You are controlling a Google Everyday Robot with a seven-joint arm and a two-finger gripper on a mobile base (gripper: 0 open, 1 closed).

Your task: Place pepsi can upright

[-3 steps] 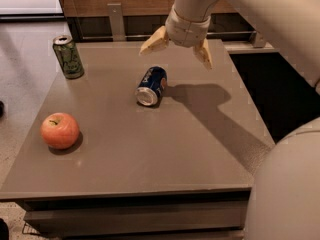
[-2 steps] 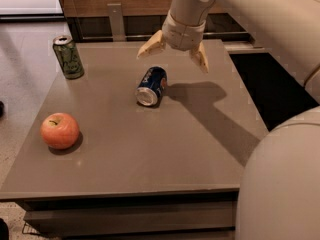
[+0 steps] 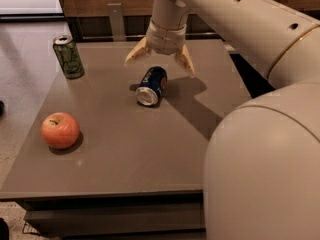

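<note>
- The near right corner is filled by the large, rounded, cream-coloured shell of the robot's arm (image 3: 265, 169), by which the right edge of the desk is hidden.
- A flat, grey-brown rectangular desk (image 3: 130, 149) is seen carrying all the objects.
- A round red-orange apple (image 3: 60, 130) with a short stem is found on the near left part of the desk, well apart from the other things.
- The small dark-blue aluminium pepsi can (image 3: 152, 86) is seen lying on its side near the middle of the desk, its silver end turned toward the camera and slightly left.
- The cream two-finger gripper (image 3: 160, 65) is held just above and behind the pepsi can; its tan fingers (image 3: 185, 61) are spread wide, released, with nothing between them, one to each side of the can's far end.
- A green patterned drink can (image 3: 68, 57) with a silver top is found standing upright at the far left corner.
- A grey metal bracket (image 3: 116, 19) is seen against the dark wooden panel behind the desk.
</note>
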